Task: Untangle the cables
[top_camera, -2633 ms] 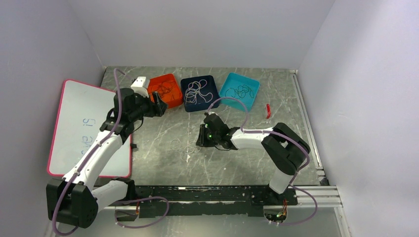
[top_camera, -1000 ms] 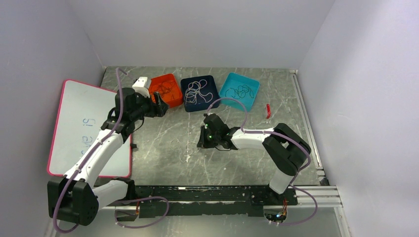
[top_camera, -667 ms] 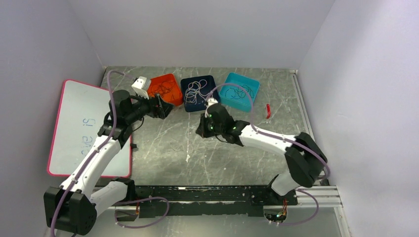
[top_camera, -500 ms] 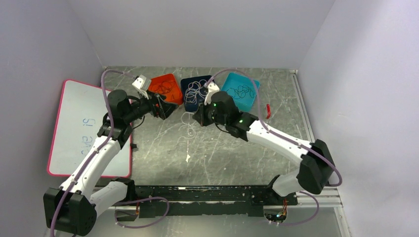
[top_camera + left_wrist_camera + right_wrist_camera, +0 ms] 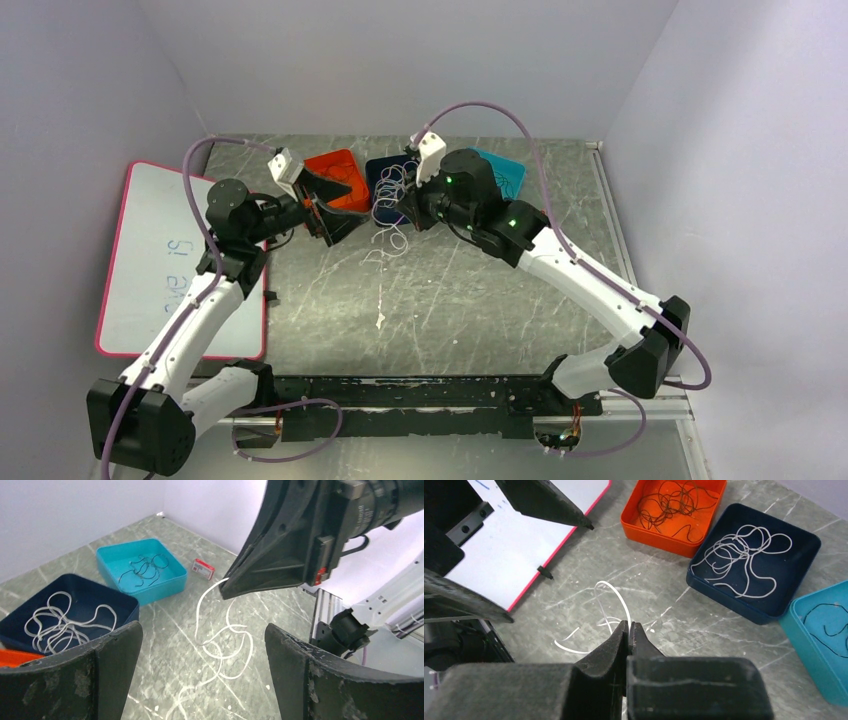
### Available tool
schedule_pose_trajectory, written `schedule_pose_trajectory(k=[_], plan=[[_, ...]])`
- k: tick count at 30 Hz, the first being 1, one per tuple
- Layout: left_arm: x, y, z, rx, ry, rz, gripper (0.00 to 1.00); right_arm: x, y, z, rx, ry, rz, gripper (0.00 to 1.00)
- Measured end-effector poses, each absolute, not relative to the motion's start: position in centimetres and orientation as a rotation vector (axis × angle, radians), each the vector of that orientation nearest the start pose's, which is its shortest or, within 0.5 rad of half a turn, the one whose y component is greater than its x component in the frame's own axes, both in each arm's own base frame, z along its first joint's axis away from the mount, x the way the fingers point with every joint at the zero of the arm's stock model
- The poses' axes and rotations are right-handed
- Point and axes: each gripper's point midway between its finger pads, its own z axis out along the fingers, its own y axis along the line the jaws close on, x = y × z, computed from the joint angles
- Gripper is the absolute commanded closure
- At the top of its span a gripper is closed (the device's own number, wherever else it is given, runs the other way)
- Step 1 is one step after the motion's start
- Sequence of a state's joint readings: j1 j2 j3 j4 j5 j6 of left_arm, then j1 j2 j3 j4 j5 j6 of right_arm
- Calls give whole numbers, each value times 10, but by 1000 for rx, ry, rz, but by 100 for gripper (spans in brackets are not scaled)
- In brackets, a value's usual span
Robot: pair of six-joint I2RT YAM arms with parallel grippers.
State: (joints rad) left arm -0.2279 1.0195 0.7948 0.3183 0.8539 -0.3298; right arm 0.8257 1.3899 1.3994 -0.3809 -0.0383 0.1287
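My right gripper [image 5: 629,624] is shut on a thin white cable [image 5: 616,597]. The cable hangs from it in loops [image 5: 385,240] down to the table in front of the dark blue tray [image 5: 378,205]. My left gripper [image 5: 340,203] is wide open by the orange tray [image 5: 330,163] with nothing between its fingers; it faces the hanging loops [image 5: 220,645]. More white cables [image 5: 744,550] lie in the dark blue tray [image 5: 704,585]. Dark brownish cables [image 5: 674,502] lie in the orange tray [image 5: 644,532]. Black cables [image 5: 142,570] lie in the teal tray [image 5: 172,587].
A pink-edged whiteboard [image 5: 160,260] lies on the left under the left arm. A small black piece [image 5: 545,572] sits beside its edge. A small red object [image 5: 543,222] lies right of the teal tray. The three trays stand in a row along the back.
My right arm has lifted almost straight up, carrying the white cable up from the table in front of the dark blue tray. My left gripper has opened wider and turned toward the hanging cable.
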Motion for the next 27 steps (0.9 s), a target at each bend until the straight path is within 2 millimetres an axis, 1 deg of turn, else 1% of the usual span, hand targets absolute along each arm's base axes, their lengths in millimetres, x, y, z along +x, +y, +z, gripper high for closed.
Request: schedule_pose_trajectory(k=[4,6,11,17,21,25,27], plan=[[269,-216,330,688,1428,-1092,3,284,326,306,-758,1879,637,100],[267,-220,332,703,1415,-1101,3,284,328,305,-777,1881,638,100],[267,-230,327,728,1418,-1127,3,280,334,308,-812,1875,675,100],[270,-242,321,743,1417,-1158,5,271,342,326,-834,1835,756,100],[262,-259,320,784,1397,-1203,11,267,346,332,-834,1822,799,100],[254,-275,318,803,1391,-1261,25,265,348,337,-817,1815,826,100],[252,-278,317,799,1390,-1280,33,265,348,341,-805,1807,839,100]])
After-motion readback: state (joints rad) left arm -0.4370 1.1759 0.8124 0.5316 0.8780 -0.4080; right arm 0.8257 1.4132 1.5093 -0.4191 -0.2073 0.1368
